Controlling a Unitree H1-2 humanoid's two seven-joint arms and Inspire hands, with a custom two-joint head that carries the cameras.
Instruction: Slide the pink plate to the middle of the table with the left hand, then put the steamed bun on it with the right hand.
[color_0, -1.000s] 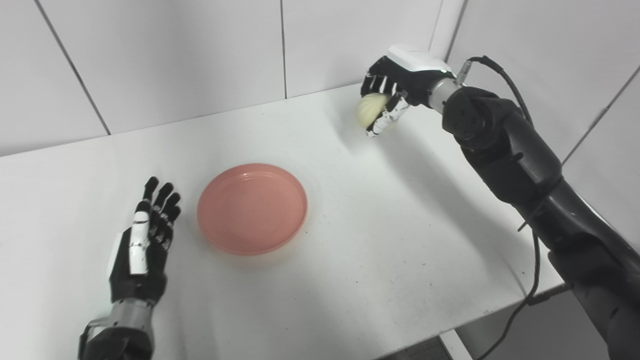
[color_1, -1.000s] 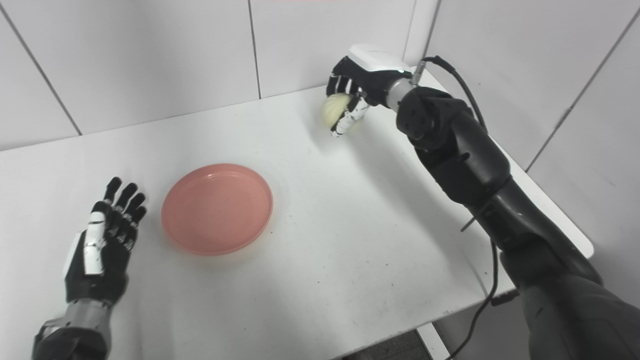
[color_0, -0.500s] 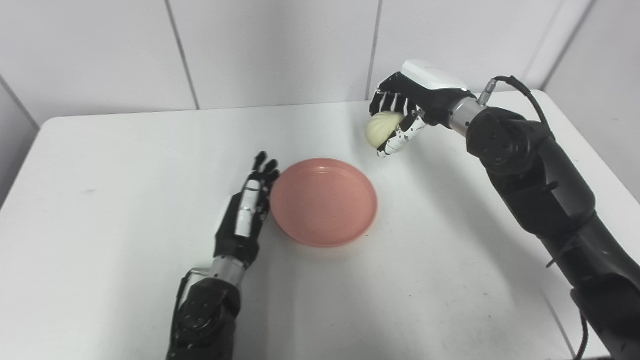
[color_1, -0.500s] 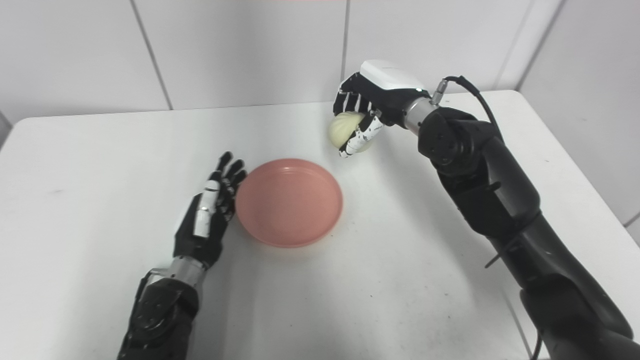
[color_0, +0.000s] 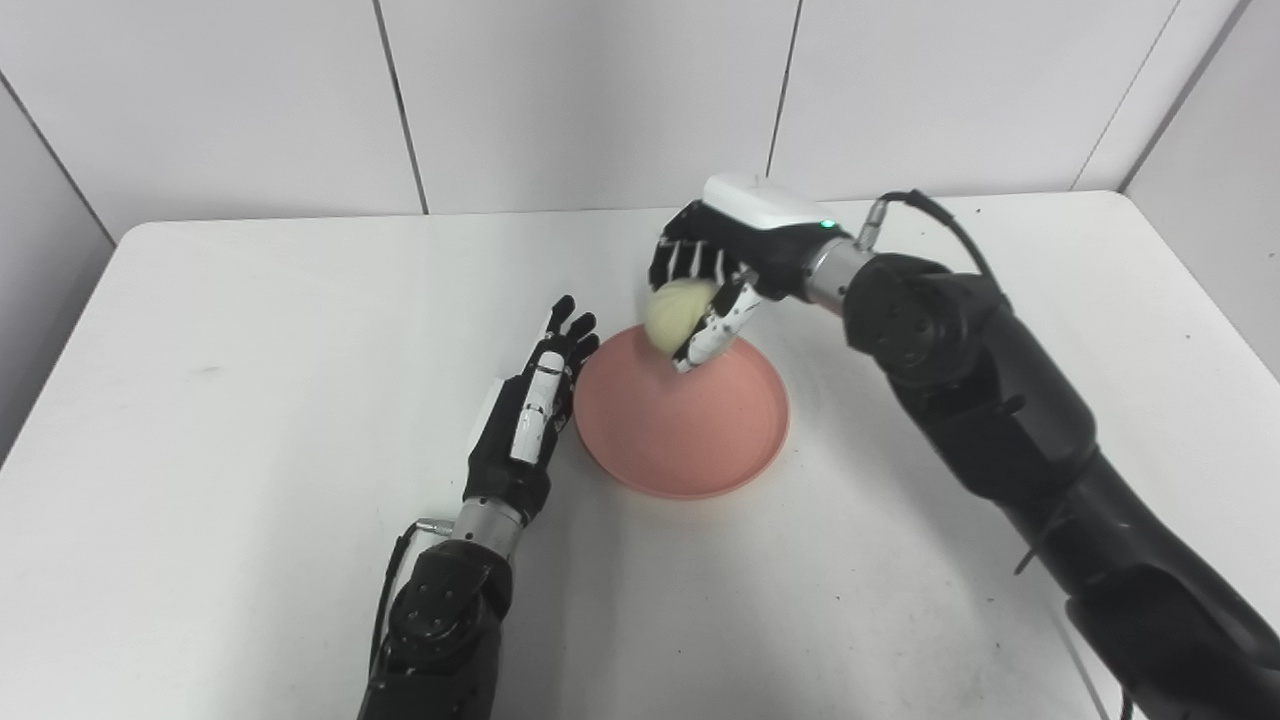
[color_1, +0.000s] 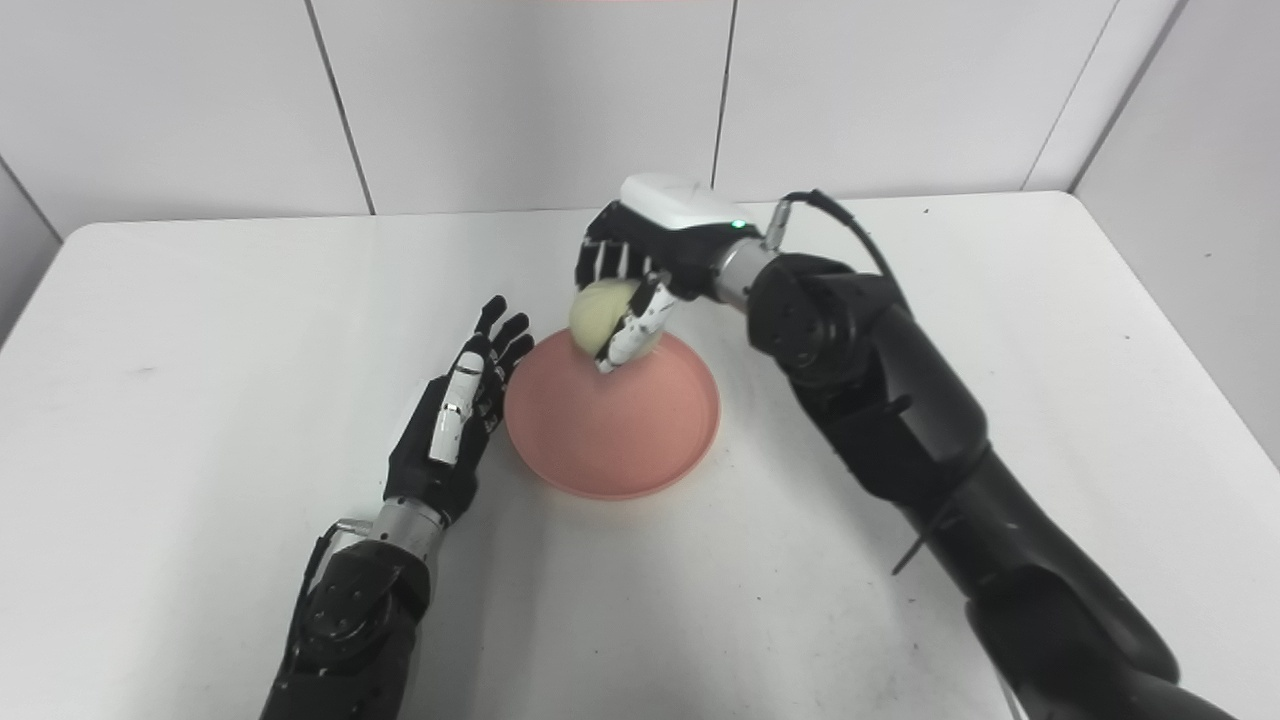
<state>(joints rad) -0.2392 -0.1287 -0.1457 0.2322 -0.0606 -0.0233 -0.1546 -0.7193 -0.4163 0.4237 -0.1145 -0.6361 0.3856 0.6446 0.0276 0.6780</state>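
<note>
White table (color_0: 250, 330) bears an empty pink plate (color_0: 690, 440); right hand (color_0: 715, 265) grips the steamed bun (color_0: 676, 310) above it.

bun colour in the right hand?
Pale cream-yellow round steamed bun; clearest in the left eye view.

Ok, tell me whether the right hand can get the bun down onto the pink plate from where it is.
Probably yes. The right hand is shut on the steamed bun over the far edge of the pink plate, whose dish is bare. The left hand lies open beside the plate's left rim, out of the way.
</note>
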